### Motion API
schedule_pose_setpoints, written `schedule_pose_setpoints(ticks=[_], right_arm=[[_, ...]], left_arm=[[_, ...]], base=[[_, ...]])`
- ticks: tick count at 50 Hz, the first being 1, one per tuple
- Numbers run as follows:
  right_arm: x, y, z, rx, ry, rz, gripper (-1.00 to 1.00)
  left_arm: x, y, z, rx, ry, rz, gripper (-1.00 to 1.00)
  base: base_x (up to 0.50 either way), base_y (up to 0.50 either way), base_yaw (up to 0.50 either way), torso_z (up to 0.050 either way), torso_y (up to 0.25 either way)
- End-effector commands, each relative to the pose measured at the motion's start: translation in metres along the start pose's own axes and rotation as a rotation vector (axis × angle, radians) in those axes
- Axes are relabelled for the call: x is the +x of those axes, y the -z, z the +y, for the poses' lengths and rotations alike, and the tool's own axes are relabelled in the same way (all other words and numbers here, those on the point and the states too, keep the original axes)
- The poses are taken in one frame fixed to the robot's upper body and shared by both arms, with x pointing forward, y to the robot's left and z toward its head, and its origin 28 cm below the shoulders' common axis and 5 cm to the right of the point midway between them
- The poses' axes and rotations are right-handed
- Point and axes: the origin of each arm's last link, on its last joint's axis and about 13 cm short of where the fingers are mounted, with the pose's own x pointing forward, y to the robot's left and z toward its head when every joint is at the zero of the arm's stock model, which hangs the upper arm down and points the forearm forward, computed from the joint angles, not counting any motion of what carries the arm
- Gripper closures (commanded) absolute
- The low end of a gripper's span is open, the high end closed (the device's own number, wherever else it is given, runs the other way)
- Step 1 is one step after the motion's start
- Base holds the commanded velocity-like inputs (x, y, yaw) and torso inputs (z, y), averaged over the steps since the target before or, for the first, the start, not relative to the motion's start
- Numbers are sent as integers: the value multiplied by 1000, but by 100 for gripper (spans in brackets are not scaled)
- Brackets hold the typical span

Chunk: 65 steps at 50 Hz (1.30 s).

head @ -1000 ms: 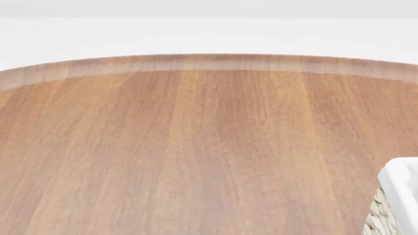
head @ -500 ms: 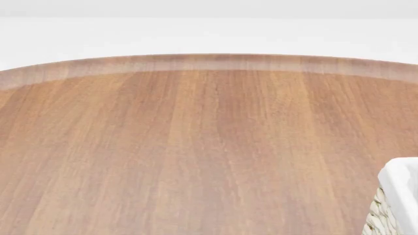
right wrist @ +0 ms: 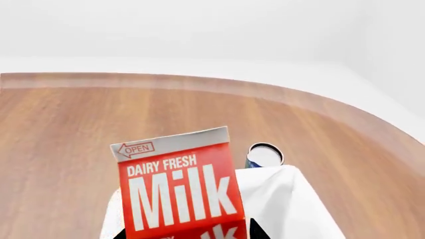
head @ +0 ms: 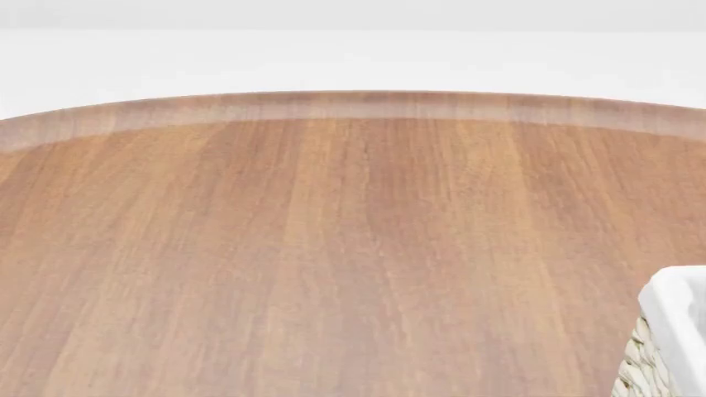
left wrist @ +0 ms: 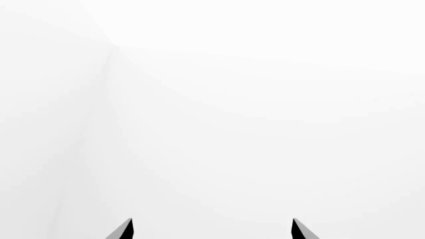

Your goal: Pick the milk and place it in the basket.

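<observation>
Right, the milk (right wrist: 179,186) is up in the right gripper (right wrist: 186,233), its red "DAIRY FRESH Milk" face filling the space between the two dark finger tips that peek in on either side of the carton. Those jaws sit closed against the carton's sides low down, with the gable top and its "OPEN" arrow standing well clear beyond the tips, leaning slightly. That low side grip makes sense: it leaves the carton's bulk hanging out ahead of the jaws, so it can go down into a container first. And just past the jaws, behind the carton, there's white cloth, which reads as the liner of the basket (right wrist: 285,199), so the carton looks poised over or right at the rim rather than inside yet; I can't tell exactly how high above it. Further out from the jaws a small round can (right wrist: 264,155) stands at the basket's far edge, on the wooden table (right wrist: 66,124). From the head camera only a corner of the basket shows, liner over wicker, and neither arm appears. Over on the other side, the left gripper (left wrist: 211,230) points at blank white, jaws spread wide apart, nothing between them.
</observation>
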Motion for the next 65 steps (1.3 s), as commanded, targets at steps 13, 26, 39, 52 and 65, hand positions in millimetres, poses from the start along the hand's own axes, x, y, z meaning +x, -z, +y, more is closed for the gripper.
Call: schedule_pose_setpoints(ticks=[13, 26, 39, 52, 65], right_arm=[[0, 5, -12, 4, 54, 29, 100], [14, 3, -15, -13, 39, 113, 100], [15, 0, -18, -47, 23, 188, 100], [11, 3, -26, -39, 48, 232, 100], [11, 5, -29, -15, 78, 257, 100]], left_arm=[[1, 0, 0, 0, -2, -1, -100], [1, 1, 0, 0, 1, 0, -100], [0, 1, 1, 1, -1, -1, -100], [0, 0, 1, 1, -2, -1, -100], [1, 1, 1, -1, -2, 0, -100]], base=[[0, 0, 0, 1, 2], [0, 0, 0, 0, 1], [0, 0, 0, 1, 2], [0, 0, 0, 1, 1], [0, 0, 0, 0, 2]])
